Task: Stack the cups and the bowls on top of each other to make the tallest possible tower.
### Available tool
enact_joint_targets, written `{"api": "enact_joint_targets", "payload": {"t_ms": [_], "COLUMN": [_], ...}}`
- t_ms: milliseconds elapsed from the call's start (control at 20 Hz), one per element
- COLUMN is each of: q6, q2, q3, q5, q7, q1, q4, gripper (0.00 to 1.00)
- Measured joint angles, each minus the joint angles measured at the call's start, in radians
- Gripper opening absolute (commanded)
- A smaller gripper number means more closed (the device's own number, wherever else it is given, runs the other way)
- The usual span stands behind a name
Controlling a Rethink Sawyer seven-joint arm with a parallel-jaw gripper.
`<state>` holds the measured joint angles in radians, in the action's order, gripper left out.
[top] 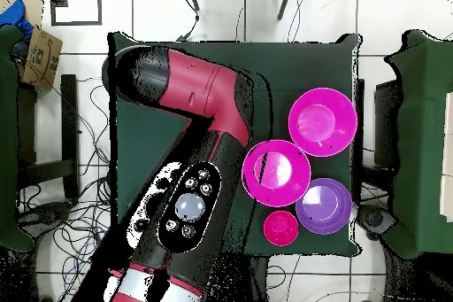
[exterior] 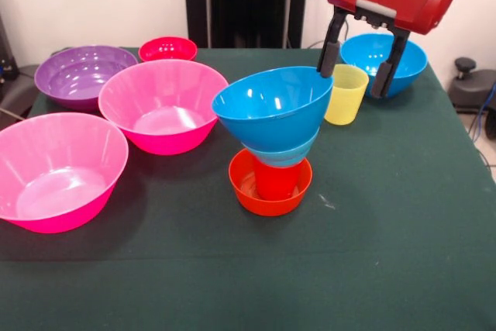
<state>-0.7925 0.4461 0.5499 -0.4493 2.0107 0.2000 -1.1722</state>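
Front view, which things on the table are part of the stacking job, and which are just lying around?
Job: tower, yellow cup, two pink bowls, purple bowl, blue bowl, small red bowl, gripper.
Lying about: nothing on the table.

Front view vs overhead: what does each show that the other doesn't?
Front only: the tower, the yellow cup, a second blue bowl and the open tool beside the tower's top bowl.
Overhead only: the arm, which covers that side of the table.
Both: two pink bowls, the purple bowl, the small red bowl.
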Motion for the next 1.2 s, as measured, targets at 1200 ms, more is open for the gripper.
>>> {"api": "enact_joint_targets", "payload": {"t_ms": [1200], "q6": [-0.290], "q2": [0.035], "q3": [0.003], "q5": [0.031], "q7": [0.005], "q1": [-0.010], "q4": [0.107], "gripper": [1.00]}}
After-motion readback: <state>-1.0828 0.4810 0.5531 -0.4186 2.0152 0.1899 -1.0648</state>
